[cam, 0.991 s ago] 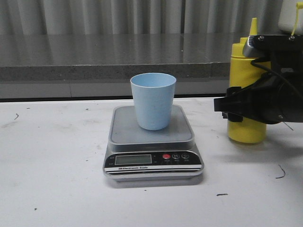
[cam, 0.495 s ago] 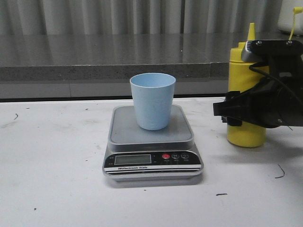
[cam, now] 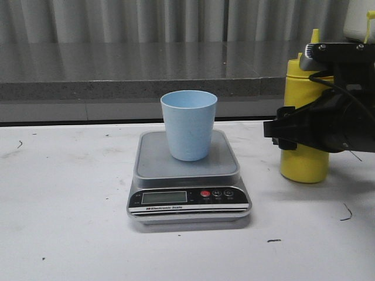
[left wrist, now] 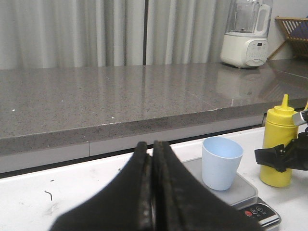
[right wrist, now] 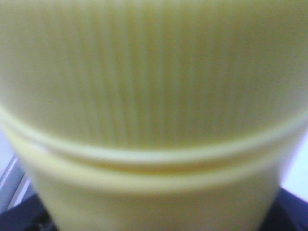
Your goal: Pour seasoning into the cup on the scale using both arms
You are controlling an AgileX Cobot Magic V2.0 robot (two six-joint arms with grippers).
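The pale blue cup [cam: 188, 126] stands upright on the platform of the silver-grey scale [cam: 153, 165], mid table. The yellow seasoning bottle [cam: 302, 88] stands upright right of the scale. My right gripper [cam: 292, 136] is closed around its middle, one black finger crossing its front. The bottle fills the right wrist view [right wrist: 154, 96], blurred. Its base touches the table. My left gripper [left wrist: 153, 192] is shut and empty, left of the cup [left wrist: 221, 161] and the scale [left wrist: 248, 191], and out of the front view. The left wrist view also shows the bottle [left wrist: 279, 127].
A grey stone counter ledge [cam: 146, 70] runs behind the white table, with curtains beyond. A white blender [left wrist: 245, 33] and a wooden rack [left wrist: 293, 29] stand on the counter at the far right. Black cables trail from the right arm [cam: 345, 123].
The bottle and my right gripper are in about the same place in the front view. The cup and scale have not moved.
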